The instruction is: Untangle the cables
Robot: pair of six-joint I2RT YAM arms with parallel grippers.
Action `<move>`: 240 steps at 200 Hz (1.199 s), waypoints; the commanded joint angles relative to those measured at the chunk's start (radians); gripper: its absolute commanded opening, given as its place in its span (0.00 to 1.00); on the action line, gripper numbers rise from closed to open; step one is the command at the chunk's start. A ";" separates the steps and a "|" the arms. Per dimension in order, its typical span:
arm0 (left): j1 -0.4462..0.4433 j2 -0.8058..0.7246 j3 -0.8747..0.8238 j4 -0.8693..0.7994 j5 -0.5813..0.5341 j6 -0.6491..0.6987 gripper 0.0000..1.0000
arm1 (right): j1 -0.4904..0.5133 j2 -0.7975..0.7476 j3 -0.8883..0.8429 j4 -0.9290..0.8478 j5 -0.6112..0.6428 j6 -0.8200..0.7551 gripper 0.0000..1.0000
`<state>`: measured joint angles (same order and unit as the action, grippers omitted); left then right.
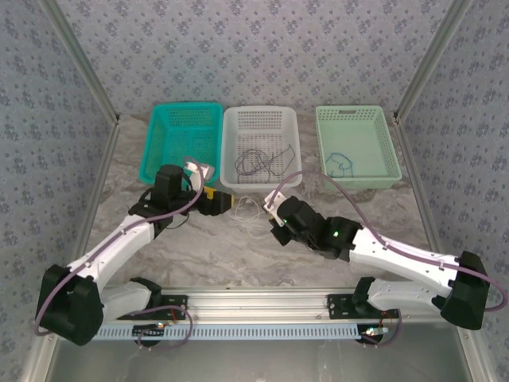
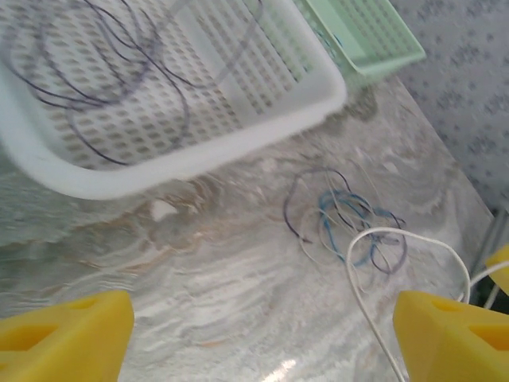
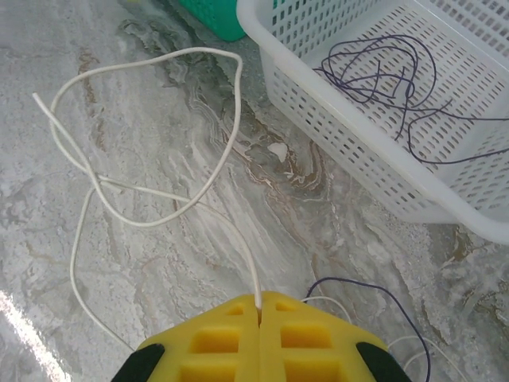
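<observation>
A small tangle of cables [image 2: 350,227], dark, blue and whitish, lies on the marble table in front of the white basket [image 2: 262,127]. My left gripper [image 2: 262,342] hovers over bare table beside the tangle, jaws wide open and nothing between them. A white cable [image 2: 398,235] loops past its right finger [image 2: 453,334]. My right gripper [image 3: 259,304] is shut on the white cable [image 3: 231,119], which runs left in loose loops across the table. In the top view the left gripper [image 1: 225,200] and right gripper [image 1: 276,216] flank the cables [image 1: 249,209].
Three baskets line the back: a teal basket [image 1: 163,119], the white basket [image 1: 262,115] with dark cables [image 3: 382,72] inside, and a pale green basket [image 1: 374,119] holding a blue cable [image 1: 340,163]. A dark cable [image 3: 382,290] curves beside my right fingers.
</observation>
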<state>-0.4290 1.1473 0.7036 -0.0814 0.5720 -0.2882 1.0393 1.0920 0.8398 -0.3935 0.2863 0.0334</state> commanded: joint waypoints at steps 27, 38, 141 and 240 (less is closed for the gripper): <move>-0.084 0.062 0.078 0.026 0.137 0.080 0.78 | -0.011 -0.019 -0.001 -0.036 -0.045 -0.061 0.00; -0.090 0.075 0.085 0.026 0.139 0.079 0.75 | -0.012 -0.020 -0.001 -0.037 -0.045 -0.062 0.00; -0.130 0.156 0.134 -0.027 0.162 0.134 0.46 | -0.018 -0.068 0.001 -0.031 -0.035 -0.074 0.00; -0.130 -0.029 0.047 0.110 -0.163 0.018 0.04 | -0.027 -0.070 -0.074 -0.006 -0.003 0.047 0.00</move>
<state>-0.5568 1.2091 0.7776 -0.0692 0.5159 -0.2176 1.0183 1.0199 0.7979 -0.4080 0.2638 0.0074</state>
